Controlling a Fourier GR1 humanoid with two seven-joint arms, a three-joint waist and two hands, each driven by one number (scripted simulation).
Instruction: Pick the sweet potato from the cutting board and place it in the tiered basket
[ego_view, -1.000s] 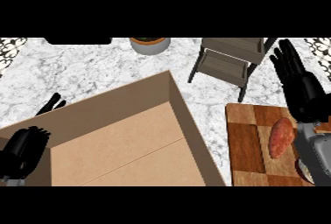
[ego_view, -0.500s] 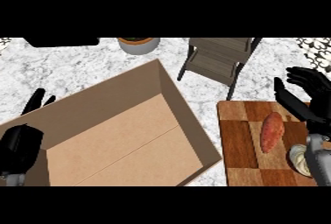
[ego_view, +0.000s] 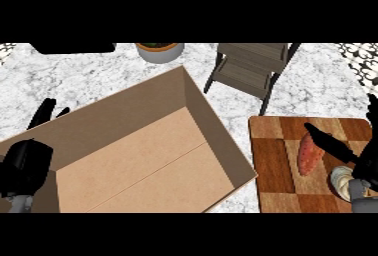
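Head view: sweet potato (ego_view: 308, 154) on cutting board (ego_view: 272, 167), beside right hand (ego_view: 363, 170).

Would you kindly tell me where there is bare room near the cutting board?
Bare marble lies right of the tiered basket, beyond the cutting board; the board's left half is free too. Its right side is crowded by the sweet potato and right hand.

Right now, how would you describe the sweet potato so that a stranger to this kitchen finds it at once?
Start at the big open cardboard box in the middle of the counter. Just to its right lies a wooden cutting board of light and dark squares. On it rests the sweet potato: one long, reddish-orange, tapered piece, unlike the black right robot hand beside it.
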